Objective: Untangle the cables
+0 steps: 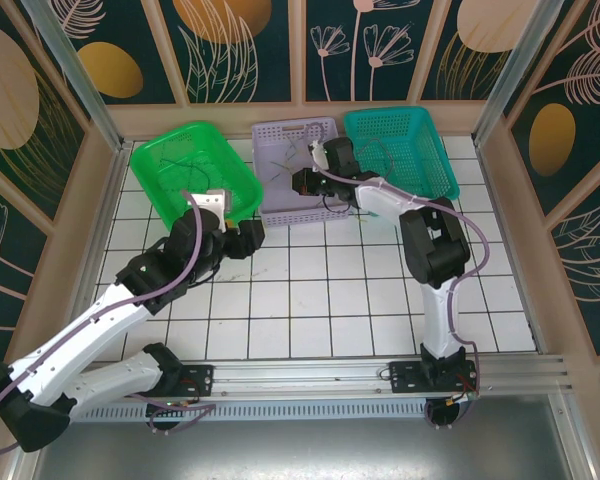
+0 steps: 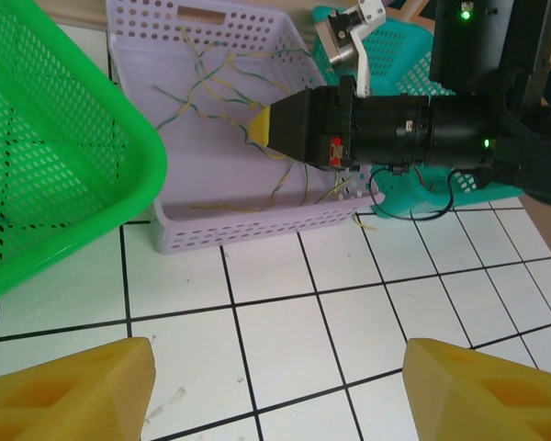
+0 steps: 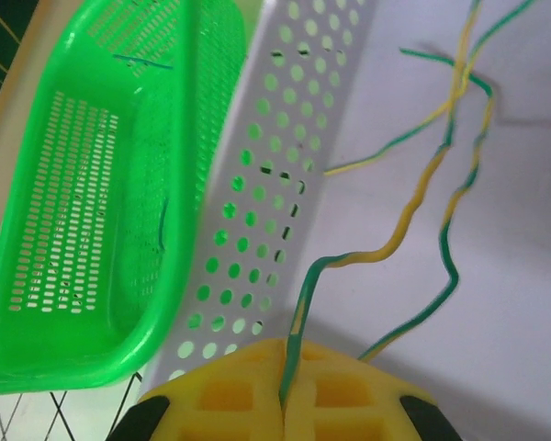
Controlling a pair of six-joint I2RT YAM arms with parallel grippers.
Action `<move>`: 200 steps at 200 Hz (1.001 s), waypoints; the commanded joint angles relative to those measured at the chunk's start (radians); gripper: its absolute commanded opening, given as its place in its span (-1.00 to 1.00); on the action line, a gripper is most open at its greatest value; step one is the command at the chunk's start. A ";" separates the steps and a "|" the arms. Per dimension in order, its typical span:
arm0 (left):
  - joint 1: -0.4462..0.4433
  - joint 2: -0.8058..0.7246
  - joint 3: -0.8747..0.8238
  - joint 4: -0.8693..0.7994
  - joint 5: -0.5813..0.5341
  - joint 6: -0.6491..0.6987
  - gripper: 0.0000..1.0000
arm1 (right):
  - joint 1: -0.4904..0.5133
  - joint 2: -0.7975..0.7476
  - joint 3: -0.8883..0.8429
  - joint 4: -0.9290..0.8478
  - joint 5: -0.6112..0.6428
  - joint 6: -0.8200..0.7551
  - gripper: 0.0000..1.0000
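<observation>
One white tiled table (image 1: 310,300) | dark floral walls (image 1: 230,50) | left hand (image 2: 275,390) open, empty | right hand (image 3: 285,404) clamps yellow-green cable (image 3: 413,207)

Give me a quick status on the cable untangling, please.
Right gripper shut on yellow-green cable in lavender basket. Left gripper open above tiled table. Green basket close alongside.

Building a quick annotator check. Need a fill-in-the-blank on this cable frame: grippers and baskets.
1. The right gripper is ____ on a yellow-green cable.
2. It works inside the lavender basket, which stands ____ the green basket and the teal basket.
3. The left gripper hangs over the white tiled table with its jaws ____.
Missing words: shut; between; open.
</observation>
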 commanded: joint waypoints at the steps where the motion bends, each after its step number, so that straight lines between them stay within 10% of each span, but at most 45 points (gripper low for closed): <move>1: 0.007 0.014 0.007 0.026 0.014 -0.010 0.44 | -0.026 0.072 0.065 -0.154 -0.088 0.057 -1.00; 52: 0.006 0.000 0.003 0.017 0.021 -0.019 0.43 | -0.054 0.142 0.155 -0.259 -0.081 0.056 -0.99; 116: 0.007 -0.014 -0.004 0.006 0.004 -0.044 0.43 | -0.043 0.100 0.289 -0.370 0.015 0.031 -0.07; 200: 0.016 0.026 0.064 -0.068 -0.091 -0.114 0.49 | -0.034 -0.050 0.365 -0.492 0.191 0.020 0.11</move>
